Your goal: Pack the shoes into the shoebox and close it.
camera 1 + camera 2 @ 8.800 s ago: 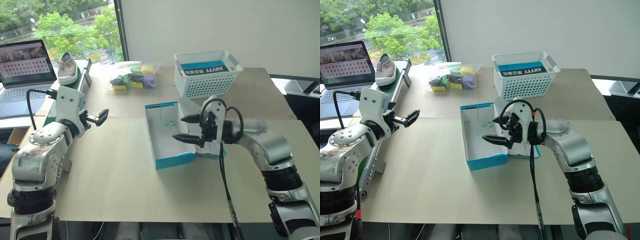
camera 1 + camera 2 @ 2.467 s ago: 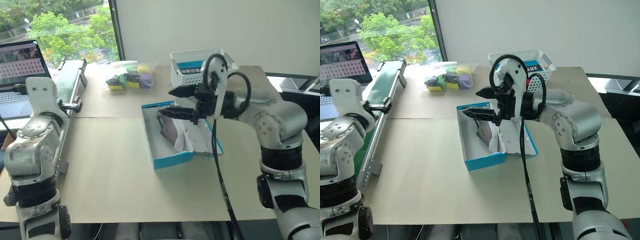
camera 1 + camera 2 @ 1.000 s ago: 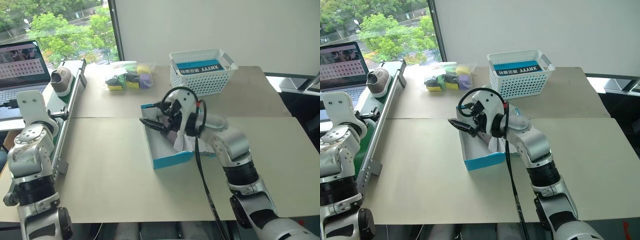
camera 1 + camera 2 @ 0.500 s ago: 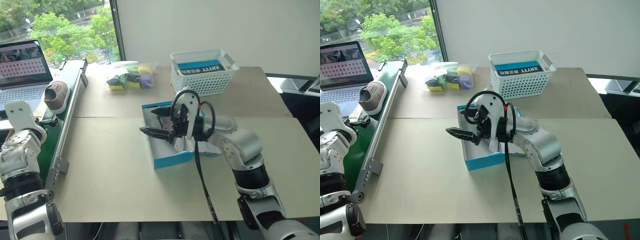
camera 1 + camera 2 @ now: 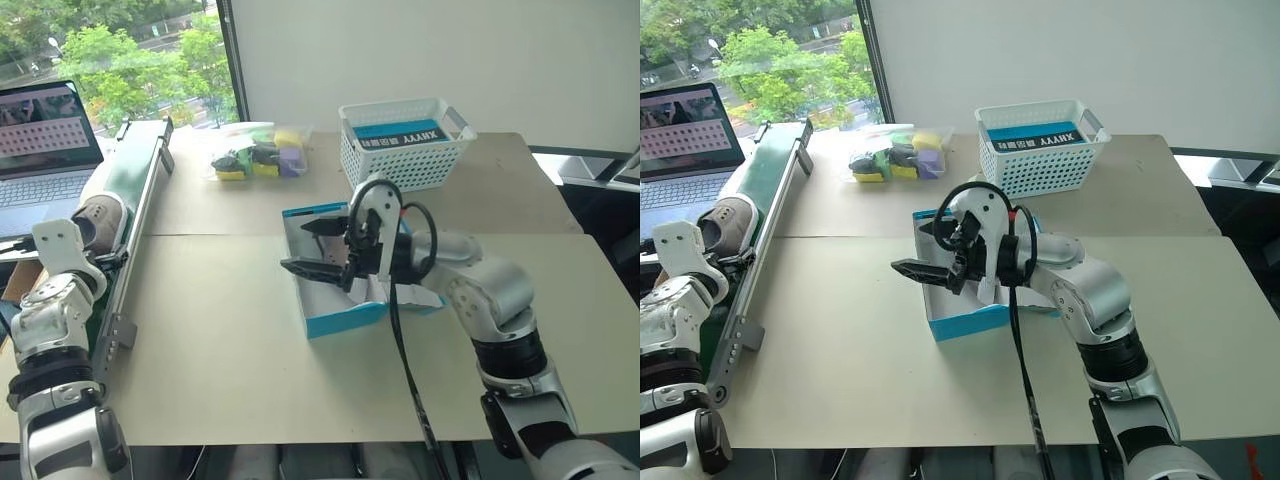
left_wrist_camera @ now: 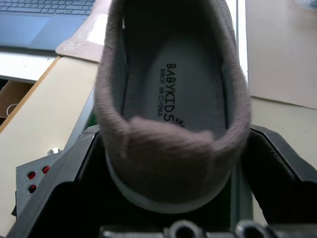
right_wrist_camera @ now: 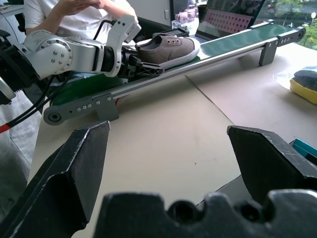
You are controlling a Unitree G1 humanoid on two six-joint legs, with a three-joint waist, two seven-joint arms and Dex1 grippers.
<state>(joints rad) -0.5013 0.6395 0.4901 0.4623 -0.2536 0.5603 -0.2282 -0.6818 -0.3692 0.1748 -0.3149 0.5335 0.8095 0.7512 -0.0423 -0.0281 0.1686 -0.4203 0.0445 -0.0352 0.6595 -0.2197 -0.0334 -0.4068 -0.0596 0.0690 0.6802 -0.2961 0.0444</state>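
One grey shoe with a white sole lies on the green conveyor belt at the left. My left gripper is behind it, its two black fingers open on either side of the heel. The shoe and the left gripper also show in the right wrist view. The turquoise shoebox stands open mid-table, with the other shoe inside. My right gripper hovers open over its left wall, pointing left, and hides most of the inside.
A white lattice basket at the back holds a turquoise item with a black lettered stripe. A clear bag of coloured items lies beside it. An open laptop stands far left. A person in a white shirt sits beyond the belt.
The shoe has ridden down the belt toward my left gripper. That gripper sank and its fingers moved in around the heel. My right gripper stays open over the box.
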